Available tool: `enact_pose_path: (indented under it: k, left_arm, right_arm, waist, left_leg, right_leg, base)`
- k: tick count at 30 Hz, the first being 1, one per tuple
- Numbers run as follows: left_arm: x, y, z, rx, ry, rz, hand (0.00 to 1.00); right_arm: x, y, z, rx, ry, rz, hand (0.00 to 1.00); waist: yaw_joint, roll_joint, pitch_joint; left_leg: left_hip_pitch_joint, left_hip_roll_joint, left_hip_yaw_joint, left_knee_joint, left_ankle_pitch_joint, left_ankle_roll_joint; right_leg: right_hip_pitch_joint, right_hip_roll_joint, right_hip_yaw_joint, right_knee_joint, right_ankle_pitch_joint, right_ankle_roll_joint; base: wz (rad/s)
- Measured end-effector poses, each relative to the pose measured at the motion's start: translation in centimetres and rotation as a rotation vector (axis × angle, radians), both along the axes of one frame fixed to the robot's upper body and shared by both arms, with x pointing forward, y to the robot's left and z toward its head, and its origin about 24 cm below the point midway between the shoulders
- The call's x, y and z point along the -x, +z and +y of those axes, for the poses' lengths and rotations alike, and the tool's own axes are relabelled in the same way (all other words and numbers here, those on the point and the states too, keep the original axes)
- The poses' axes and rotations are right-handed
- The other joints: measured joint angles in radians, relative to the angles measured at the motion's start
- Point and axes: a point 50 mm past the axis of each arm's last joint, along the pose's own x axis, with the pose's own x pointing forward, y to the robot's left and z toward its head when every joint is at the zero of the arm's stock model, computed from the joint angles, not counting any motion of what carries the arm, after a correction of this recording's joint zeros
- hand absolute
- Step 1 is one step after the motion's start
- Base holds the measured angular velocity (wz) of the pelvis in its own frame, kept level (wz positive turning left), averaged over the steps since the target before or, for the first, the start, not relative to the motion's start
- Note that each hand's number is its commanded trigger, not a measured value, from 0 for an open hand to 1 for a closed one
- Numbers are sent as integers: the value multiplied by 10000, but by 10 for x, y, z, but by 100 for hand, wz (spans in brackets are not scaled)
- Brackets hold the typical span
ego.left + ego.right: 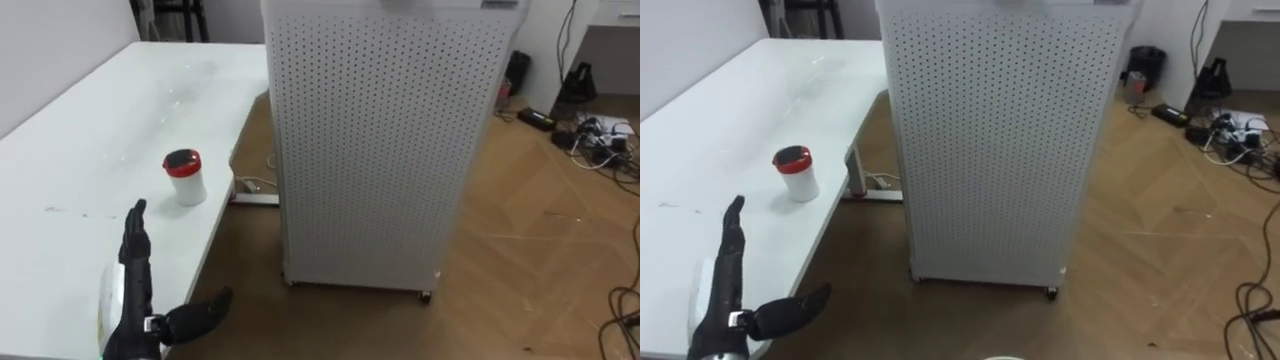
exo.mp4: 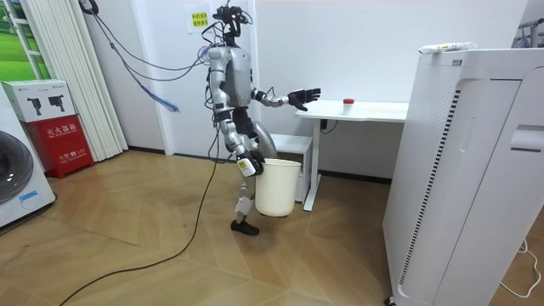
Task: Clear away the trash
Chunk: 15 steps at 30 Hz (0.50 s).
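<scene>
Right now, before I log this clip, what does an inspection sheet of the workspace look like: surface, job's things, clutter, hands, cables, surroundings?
Surface: white table, a few faint marks.
Job's things: cup with a red lid, upright near the table's edge; white bin held off the floor by the robot's legs.
Clutter: nothing seen.
Hands: left hand open, fingers straight, over the table short of the cup, not touching it; right hand hangs low, holding the bin's rim.
Cables: a tangle on the wooden floor, far right.
Surroundings: tall white perforated cabinet standing close beside the table.
</scene>
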Motion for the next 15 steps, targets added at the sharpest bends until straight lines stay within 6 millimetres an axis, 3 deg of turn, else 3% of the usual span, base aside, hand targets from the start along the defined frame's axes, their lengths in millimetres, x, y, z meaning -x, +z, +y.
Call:
enact_pose_path:
  k: [1, 2, 3, 4, 9, 12, 15]
  left_arm:
    - [0, 0, 2, -5, 4, 13, 0]
    - [0, 1, 3, -36, 0, 6, 0]
    - [0, 1, 3, -58, -10, 11, 0]
    - [0, 1, 3, -62, -21, 36, 0]
    - [-1, 3, 3, -70, -212, 7, 0]
    - [-2, 5, 0, -57, -339, -100, 0]
    - [-3, 5, -5, -4, -529, -99, 0]
  right_arm:
    - [2, 0, -1, 9, -24, 47, 100]
    - [3, 0, -1, 7, -29, 57, 100]
    - [3, 0, -1, 5, -33, 69, 100]
    - [5, 0, -1, 5, -16, 88, 100]
    - [-1, 1, 0, 9, 86, -126, 100]
    - [-6, 2, 3, -61, 341, -304, 100]
    - [-7, 2, 3, 49, 234, -287, 100]
  waist:
    - [-77, -8, -112]
    - [-100, -77, -158]
    - [-90, -140, -143]
    - [-71, -218, -182]
    - [-51, -198, -151]
    - [-41, -250, -129]
    - [-83, -263, -102]
  left_leg:
    - [116, -107, -17, -227, 455, 105]
    - [239, -198, 18, -366, 833, 273]
    - [300, -265, 25, -355, 873, 345]
    - [340, -348, 57, -268, 819, 405]
    - [155, -440, 81, 616, 219, 468]
    - [198, -598, 496, 611, -151, 642]
    - [520, -738, 1068, 575, -478, 966]
  right_leg:
    - [57, -83, -67, -19, -83, 149]
    - [156, -182, -180, -96, -145, 252]
    - [212, -248, -199, -117, -175, 291]
    - [372, -366, -360, -348, -187, 325]
    - [987, -499, -392, -993, -221, 453]
    - [1254, -698, -401, -1027, -431, 595]
    - [1003, -1064, -507, 131, -576, 810]
  base:
    - [14]
    - [13]
    - [0]
    - [0]
    - [-3]
    - [9]
    - [32]
